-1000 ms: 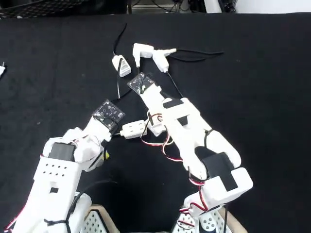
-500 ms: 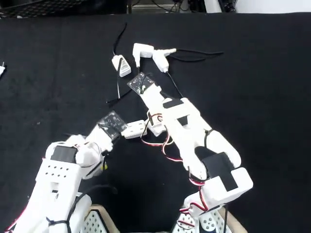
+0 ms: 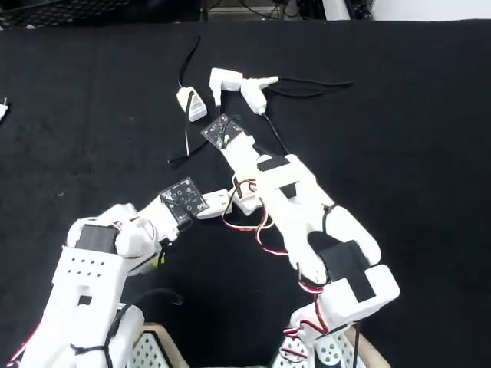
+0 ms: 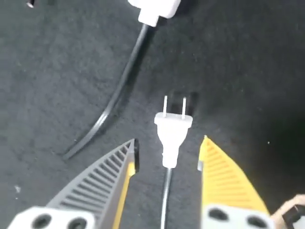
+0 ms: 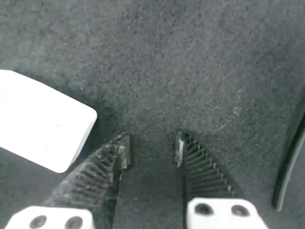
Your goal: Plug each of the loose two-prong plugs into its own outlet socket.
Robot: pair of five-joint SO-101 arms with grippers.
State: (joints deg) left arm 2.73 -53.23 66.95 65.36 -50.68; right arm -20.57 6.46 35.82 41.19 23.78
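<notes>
My left hand (image 4: 169,141) spread, plug (image 4: 173,129) lying between fingers (image 4: 219,171), prongs pointing away; closing off-centre could twist plug, spoiling insertion later.

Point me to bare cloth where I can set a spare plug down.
Widest bare cloth: right side of the table, bordered by the long cable on the far side and the arm beside it. Also bare: left side, between the small white piece at the edge and the plug cluster. Crowded: centre, where plugs, cords, the white outlet block and both arms meet.
</notes>
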